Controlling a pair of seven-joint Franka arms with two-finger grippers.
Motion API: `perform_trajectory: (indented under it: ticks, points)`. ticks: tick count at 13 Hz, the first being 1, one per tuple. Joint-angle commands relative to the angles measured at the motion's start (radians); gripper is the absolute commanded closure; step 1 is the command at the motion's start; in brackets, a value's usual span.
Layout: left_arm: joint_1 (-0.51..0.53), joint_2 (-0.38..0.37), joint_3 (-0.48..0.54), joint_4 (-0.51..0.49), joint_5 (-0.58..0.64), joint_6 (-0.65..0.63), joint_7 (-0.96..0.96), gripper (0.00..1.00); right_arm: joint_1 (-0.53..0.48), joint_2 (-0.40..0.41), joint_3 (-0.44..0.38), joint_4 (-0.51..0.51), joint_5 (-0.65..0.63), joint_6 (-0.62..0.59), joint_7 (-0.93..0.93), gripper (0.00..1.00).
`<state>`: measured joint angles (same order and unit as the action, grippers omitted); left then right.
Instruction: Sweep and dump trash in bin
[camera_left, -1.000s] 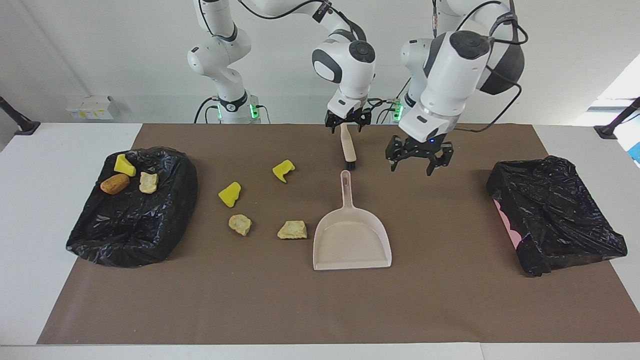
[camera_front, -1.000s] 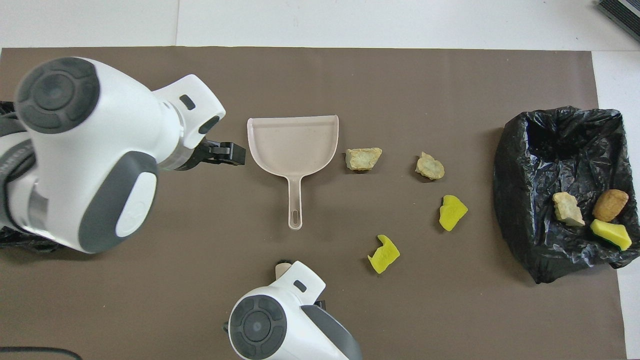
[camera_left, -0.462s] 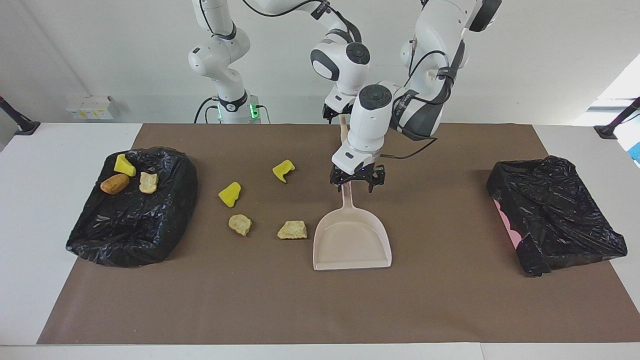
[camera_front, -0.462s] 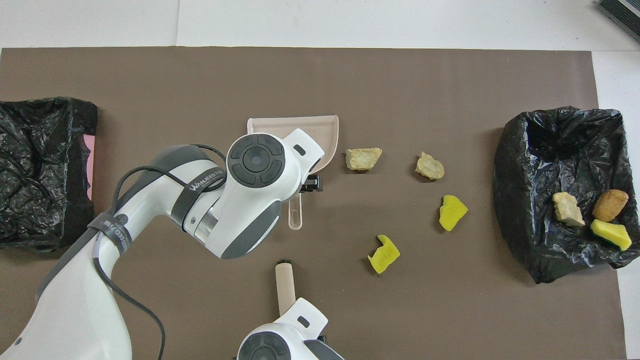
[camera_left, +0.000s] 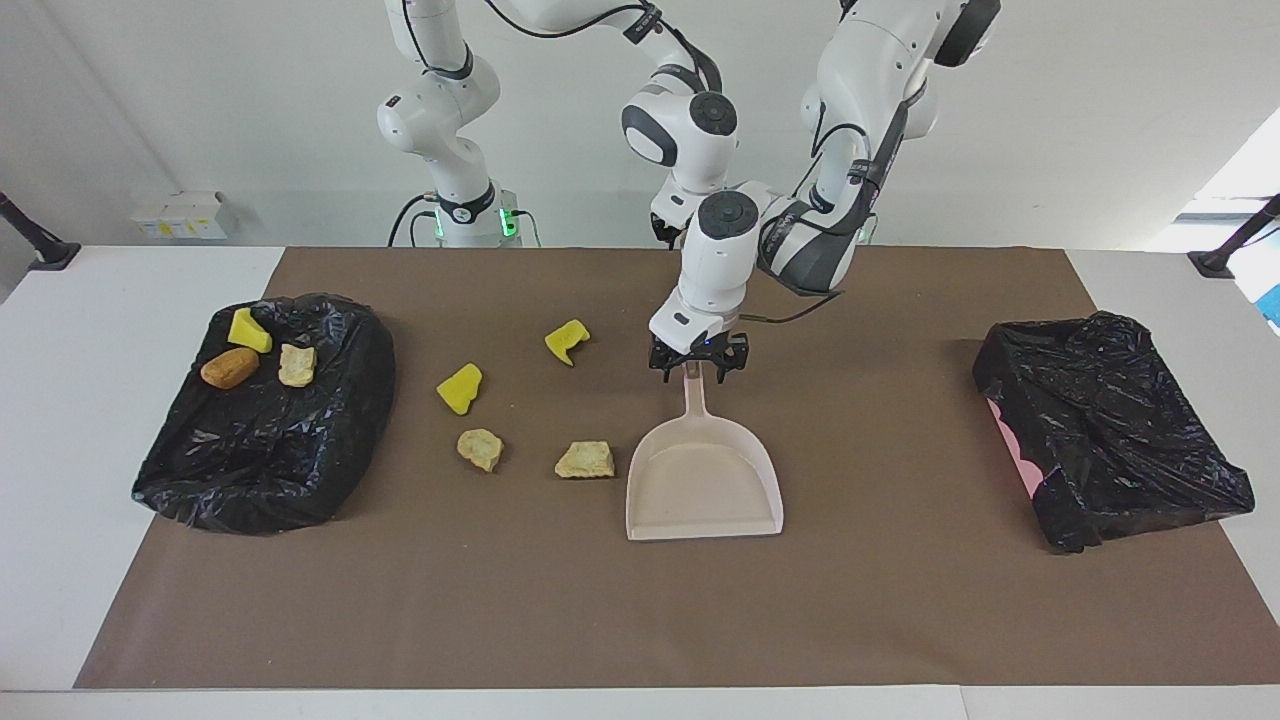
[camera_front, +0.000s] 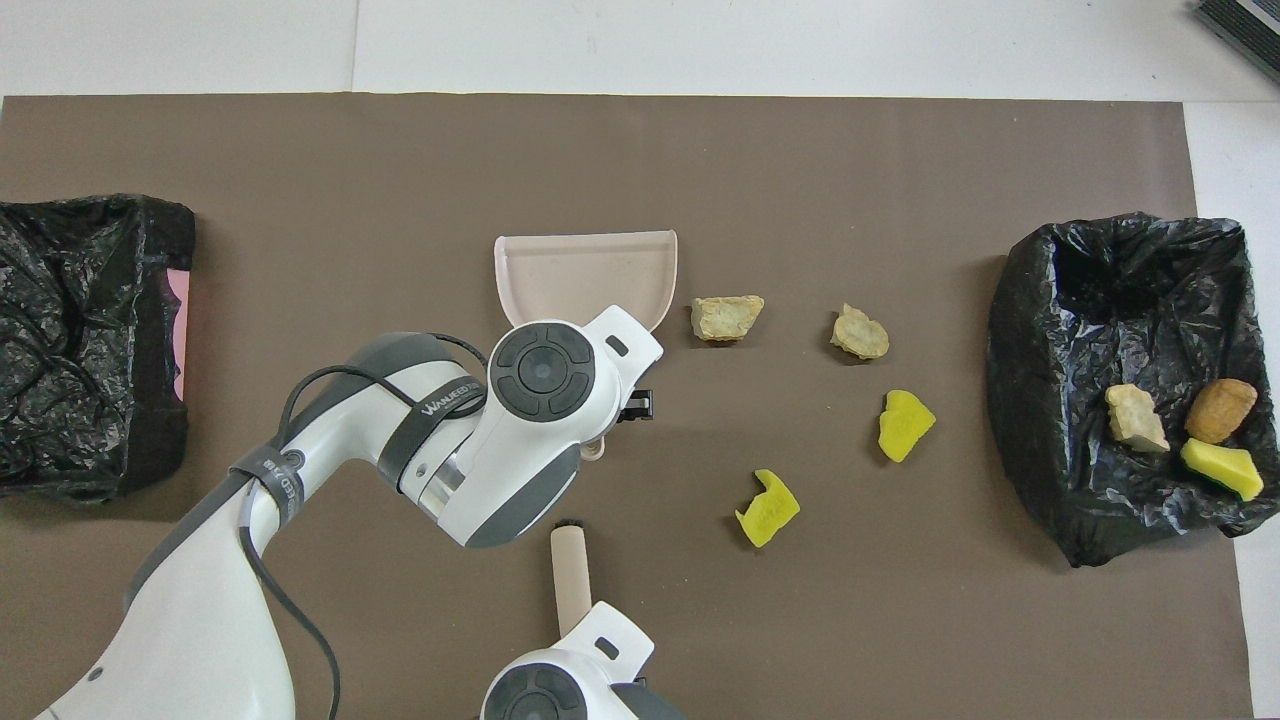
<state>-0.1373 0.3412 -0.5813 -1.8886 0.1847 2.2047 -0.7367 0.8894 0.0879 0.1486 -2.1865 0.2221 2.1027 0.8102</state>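
Four trash lumps (camera_left: 481, 448) lay loose on the brown mat (camera_left: 900, 600) in the facing view: two yellow foam chunks (camera_left: 568, 341) and two tan stony pieces (camera_left: 585, 460), all toward the right arm's end of the desk (camera_left: 100, 400) from the beige dustpan (camera_left: 703, 480). Three more lumps sat in the black-lined bin (camera_left: 270, 450) at that end. The left hand (camera_left: 697, 362) was down at the tip of the dustpan's handle; whether it pinched the handle or stood spread around it could not be told. A second black-lined bin (camera_left: 1110, 440) stood at the left arm's end. From overhead, the left arm's wrist covered the dustpan's handle. The right hand (camera_front: 578, 622) was at the end of a brush (camera_front: 570, 565) nearer the robots than the dustpan; its grip could not be told.
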Motion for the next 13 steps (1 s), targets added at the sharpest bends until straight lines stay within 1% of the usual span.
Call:
perform_trajectory:
  ticks: [1,2,3,4,6,7,9,11,13]
  points:
    - [0.002,-0.024,0.0,-0.015,0.019,-0.023,-0.018,0.67,-0.007,-0.007,0.002,-0.016,0.052,0.023,-0.039,1.0]
    - [0.004,-0.025,0.0,-0.014,0.019,-0.026,-0.018,0.79,-0.007,-0.005,0.002,-0.015,0.063,0.022,-0.04,1.0]
    - [0.005,-0.028,0.0,-0.014,0.019,-0.028,-0.018,0.97,-0.012,0.0,0.002,-0.009,0.063,0.011,-0.04,1.0]
    - [0.011,-0.036,0.0,-0.012,0.019,-0.028,-0.007,1.0,-0.017,0.007,0.002,-0.001,0.063,0.005,-0.039,1.0]
    - [0.016,-0.062,0.004,-0.004,0.022,-0.049,0.02,1.0,-0.026,0.003,-0.001,0.02,0.063,-0.018,-0.033,1.0]
    - [0.019,-0.073,0.006,0.008,0.021,-0.072,0.086,1.0,-0.041,-0.002,-0.003,0.031,0.062,-0.042,-0.028,1.0]
    - [0.05,-0.102,0.008,0.022,0.021,-0.132,0.259,1.0,-0.069,-0.022,-0.006,0.057,0.06,-0.111,-0.023,1.0]
    - [0.079,-0.137,0.021,0.022,0.018,-0.193,0.451,1.0,-0.117,-0.071,-0.007,0.057,0.045,-0.168,-0.039,1.0]
    - [0.08,-0.169,0.072,0.028,0.004,-0.241,0.615,1.0,-0.177,-0.115,-0.009,0.057,0.04,-0.233,-0.063,1.0]
